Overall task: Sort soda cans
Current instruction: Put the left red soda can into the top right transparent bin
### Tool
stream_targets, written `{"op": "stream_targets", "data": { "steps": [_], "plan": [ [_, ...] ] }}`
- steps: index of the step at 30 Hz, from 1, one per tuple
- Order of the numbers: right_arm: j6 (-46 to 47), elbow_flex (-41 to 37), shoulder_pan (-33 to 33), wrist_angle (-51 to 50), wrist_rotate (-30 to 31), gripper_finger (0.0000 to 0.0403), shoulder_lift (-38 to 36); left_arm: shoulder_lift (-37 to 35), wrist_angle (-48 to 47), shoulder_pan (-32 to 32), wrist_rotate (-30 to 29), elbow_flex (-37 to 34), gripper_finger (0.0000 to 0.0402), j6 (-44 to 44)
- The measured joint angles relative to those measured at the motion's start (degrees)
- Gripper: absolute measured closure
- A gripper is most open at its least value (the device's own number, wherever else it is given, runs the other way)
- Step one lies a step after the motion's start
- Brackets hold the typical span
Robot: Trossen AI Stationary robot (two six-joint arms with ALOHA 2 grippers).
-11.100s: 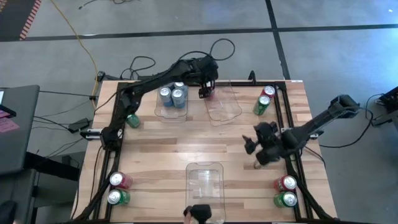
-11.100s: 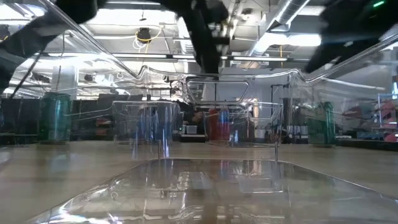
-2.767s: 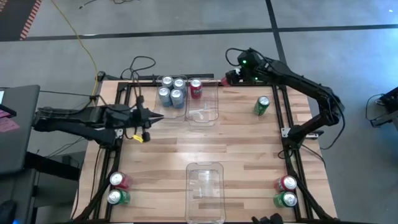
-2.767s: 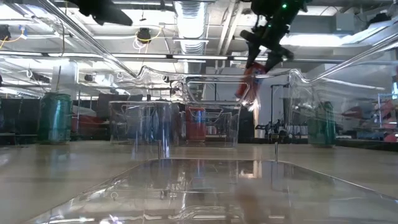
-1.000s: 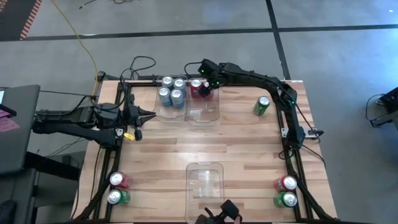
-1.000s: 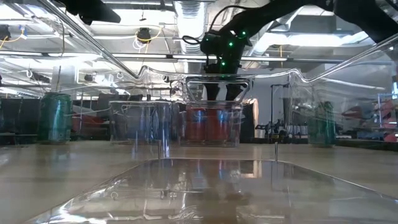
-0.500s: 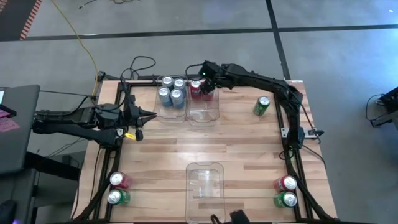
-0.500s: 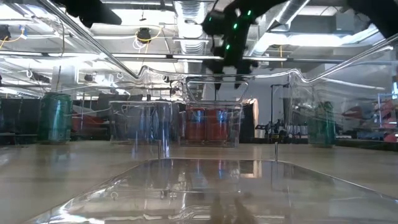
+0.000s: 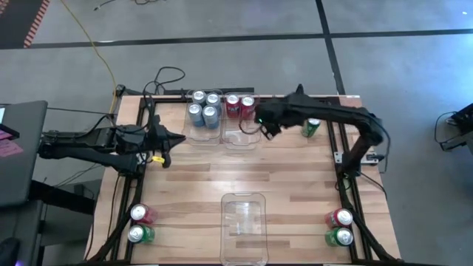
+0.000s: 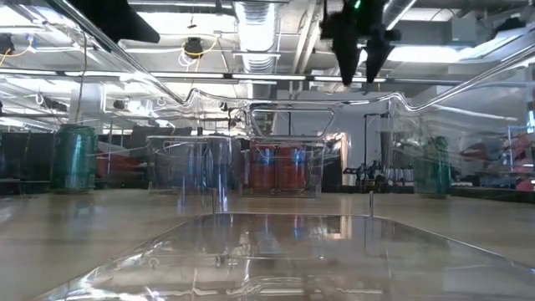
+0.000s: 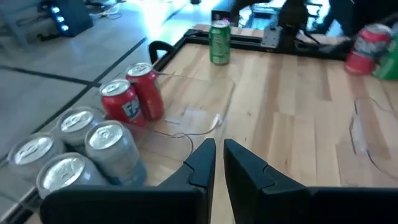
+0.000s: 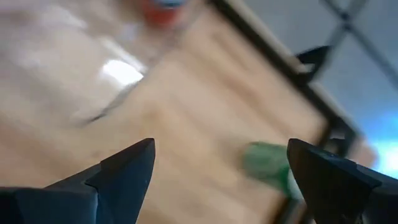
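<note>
At the table's far edge, toward twelve o'clock in the high view, the right hand (image 9: 267,127) hangs above the wood just beside the middle bin (image 9: 242,138), at its three o'clock side. Its fingers (image 12: 127,167) are spread wide with nothing between them and nothing touching them. The low view shows this hand (image 10: 361,58) high above the bins.

Two red cans (image 9: 240,105) stand upright side by side in the far end of the middle bin, long axes vertical, silver tops up. In the left bin (image 9: 194,134), just beside it at nine o'clock, four silver-blue cans (image 9: 204,106) stand upright in a tight square.

A green can (image 9: 311,127) stands on the bare table at two o'clock, near the right arm; in the right wrist view it shows as a green blur (image 12: 268,164).

The left hand (image 9: 176,137) waits at the table's nine o'clock edge, pointing toward the bins, its fingers (image 11: 199,163) nearly pressed together with a thin gap and nothing in it.

At seven o'clock a red can (image 9: 140,213) and a green can (image 9: 137,234) stand upright, touching. At five o'clock another red can (image 9: 341,217) and green can (image 9: 341,236) stand likewise. An empty near bin (image 9: 243,225) sits at six o'clock.
</note>
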Motion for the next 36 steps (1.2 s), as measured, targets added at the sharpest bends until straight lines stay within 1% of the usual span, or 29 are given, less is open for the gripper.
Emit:
{"op": "stream_targets", "data": {
  "steps": [2,5,8,12,16,18,19,21,23,25,27,30,32,34,36],
  "plan": [
    [0.85,-1.85,1.94,1.93,-1.71,0.0024,-1.87,0.02,-0.19,0.0,-1.56,0.0,0.0374,-1.32],
    [4.37,-3.33,5.2,3.11,-0.9,0.0024,-2.57,0.0,-1.84,0.0,-2.25,0.0,0.0373,-1.96],
    [5.0,-4.31,8.97,7.32,-0.45,0.0024,-4.16,0.02,-4.29,0.0,-3.7,0.0,0.0363,-3.16],
    [2.9,-5.73,13.03,14.16,-0.37,0.0024,-4.19,1.19,-6.86,0.0,-7.54,-1.39,0.033,-7.06],
    [1.17,-5.73,13.57,12.84,3.93,0.0024,-3.45,3.51,-8.96,0.07,-8.53,-3.34,0.0284,-14.23],
    [1.86,-5.71,12.74,11.15,7.54,0.0024,-2.54,4.46,-11.29,0.07,-6.63,-3.02,0.026,-18.82],
    [2.5,-5.71,12.27,10.52,9.2,0.0024,-1.91,4.99,-13.09,0.13,-4.36,-2.41,0.025,-20.66],
    [3.44,-5.75,11.4,10.29,11.52,0.0024,-0.67,6.32,-15.94,0.12,2.93,-1.08,0.0231,-23.46],
    [3.45,-5.73,10.86,10.87,12.59,0.0024,0.57,7.39,-17.8,0.08,11.12,0.59,0.0217,-25.94],
    [3.23,-5.68,10.89,12.4,13.15,0.0024,2.31,8.34,-19.18,0.0,16.97,2.76,0.0211,-29.21],
    [2.2,-5.71,11.07,14.51,12.95,0.0024,4.98,9.45,-22.4,-0.64,17.44,4.88,0.0214,-32.25],
    [-1.33,-5.73,11.62,16.31,12.84,0.0024,9.39,11.78,-31.22,-1.08,14.06,8.44,0.0229,-34.96],
    [-1.95,-5.73,11.67,16.68,12.86,0.0024,11.78,13.56,-37.65,-1.07,13.0,11.12,0.024,-37.49],
    [-2.64,-5.73,11.32,16.26,12.81,0.0024,13.43,15.31,-43.33,-1.16,13.04,13.59,0.0248,-40.27],
    [-4.25,-5.7,10.84,16.5,12.68,0.0024,14.62,17.01,-48.04,-1.99,14.35,15.79,0.0252,-43.01]
  ]
}}
